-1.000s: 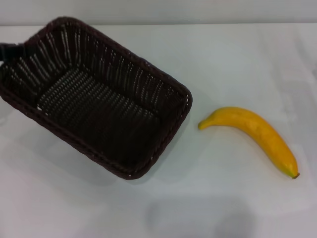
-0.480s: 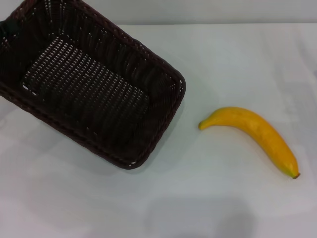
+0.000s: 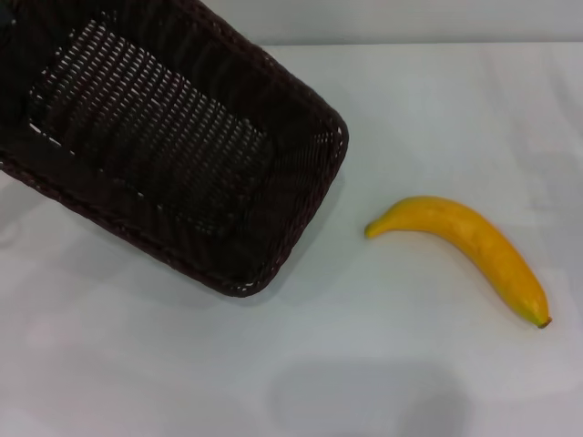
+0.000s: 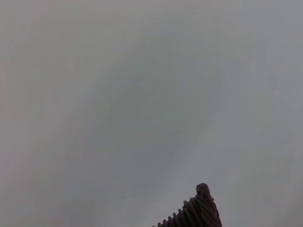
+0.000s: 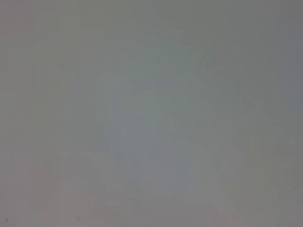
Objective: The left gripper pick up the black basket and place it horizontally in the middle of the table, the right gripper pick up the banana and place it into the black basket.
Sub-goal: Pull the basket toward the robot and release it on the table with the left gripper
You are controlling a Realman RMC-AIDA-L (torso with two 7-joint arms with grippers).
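Observation:
The black basket (image 3: pixel 164 137) fills the upper left of the head view. It hangs tilted above the white table (image 3: pixel 301 364), its right corner lowest and a shadow under it. My left gripper itself is hidden past the left edge, where it holds the basket's far end. The left wrist view shows only a bit of braided basket rim (image 4: pixel 198 213) over the table. The banana (image 3: pixel 465 241) lies on the table to the right of the basket, apart from it, stem end toward the basket. My right gripper is out of view.
The table's far edge (image 3: pixel 410 43) meets a grey wall at the back. A faint dark shadow (image 3: pixel 364 401) lies on the table near the front. The right wrist view shows only a plain pale surface.
The basket has risen and shifted up and to the left, tilting more and looking larger. The black left arm piece seen at its left end earlier has gone out of frame. The banana has not moved.

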